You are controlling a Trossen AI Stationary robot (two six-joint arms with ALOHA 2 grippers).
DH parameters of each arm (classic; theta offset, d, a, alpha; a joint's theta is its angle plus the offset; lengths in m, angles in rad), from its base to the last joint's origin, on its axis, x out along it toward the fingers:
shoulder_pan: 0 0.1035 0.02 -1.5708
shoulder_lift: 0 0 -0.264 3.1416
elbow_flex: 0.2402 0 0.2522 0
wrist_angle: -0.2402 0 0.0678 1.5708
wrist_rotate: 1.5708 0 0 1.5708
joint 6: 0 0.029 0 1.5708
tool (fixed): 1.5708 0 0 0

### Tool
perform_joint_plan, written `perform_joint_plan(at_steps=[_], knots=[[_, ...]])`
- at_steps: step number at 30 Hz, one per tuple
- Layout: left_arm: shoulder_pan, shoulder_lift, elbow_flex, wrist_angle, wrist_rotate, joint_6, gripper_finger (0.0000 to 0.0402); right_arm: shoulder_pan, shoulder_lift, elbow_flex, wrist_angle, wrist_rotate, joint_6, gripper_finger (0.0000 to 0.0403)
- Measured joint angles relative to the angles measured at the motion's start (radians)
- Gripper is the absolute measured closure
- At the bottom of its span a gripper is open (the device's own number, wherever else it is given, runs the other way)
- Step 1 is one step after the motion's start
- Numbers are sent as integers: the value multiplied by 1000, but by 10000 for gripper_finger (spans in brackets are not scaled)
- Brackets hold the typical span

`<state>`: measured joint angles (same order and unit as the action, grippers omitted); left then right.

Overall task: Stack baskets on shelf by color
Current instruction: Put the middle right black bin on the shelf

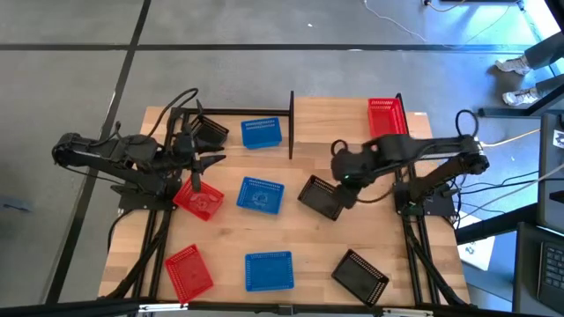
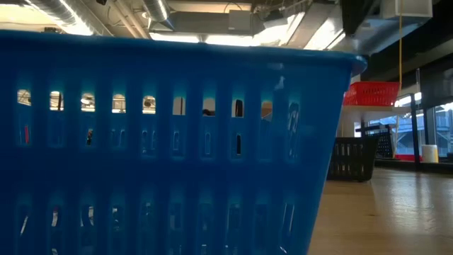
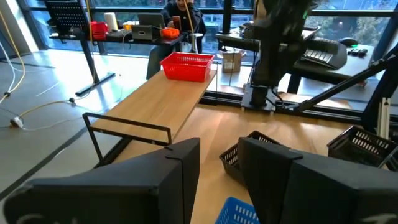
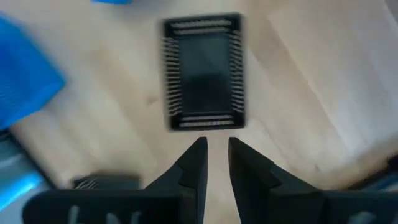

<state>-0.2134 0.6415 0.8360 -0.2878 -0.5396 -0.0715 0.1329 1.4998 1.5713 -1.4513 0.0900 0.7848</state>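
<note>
A: While the shelf [image 1: 339, 123] holds just one red basket [image 1: 385, 115], at its right end, where are the rest?

B: All on the table [image 1: 308, 238]. Far left, beside the shelf: blue no. 1 [image 1: 261, 133] & black no. 1 [image 1: 210, 133]. Mid row, L to R: red no. 2 [image 1: 199, 202], blue no. 2 [image 1: 261, 195], black no. 2 [image 1: 321, 199]. Near row, same order: red no. 3 [image 1: 189, 273], blue no. 3 [image 1: 269, 270], black no. 3 [image 1: 359, 276]. Most lie askew.

A: Left gripper [image 3: 219, 149]?

B: Above red no. 2, at its far edge. Its fingers [image 3: 180, 171] are apart w/ nothing betw. them. It doesn't touch the basket.

A: Right gripper [image 4: 216, 146]?

B: Mid table, just right of black no. 2. Its wrist view looks down on a black basket just ahead of the tips. Fingers are close together w/ a slim gap & nothing in it.

A: Low view?

B: A blue basket wall fills most of it, close up. To its right the red basket sits high on the shelf, w/ a black one on the table below.
</note>
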Motion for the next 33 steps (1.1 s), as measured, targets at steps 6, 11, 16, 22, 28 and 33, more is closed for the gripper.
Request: perform_joint_plan(at_steps=[6,11,16,22,28,33], knots=[[0,0,0,0,0,0,299,-80,1,-230,204,-21,76,341],[0,0,0,0,0,1,299,-150,1,-356,370,-91,79,341],[0,0,0,0,0,1,299,-193,1,-453,447,-92,22,341],[0,0,0,-1,1,1,299,-216,1,-548,544,-92,-47,341],[0,0,0,-2,1,1,299,-216,1,-597,604,-92,-62,341],[0,0,0,-12,7,-4,299,-216,1,-626,636,-92,-64,341]])
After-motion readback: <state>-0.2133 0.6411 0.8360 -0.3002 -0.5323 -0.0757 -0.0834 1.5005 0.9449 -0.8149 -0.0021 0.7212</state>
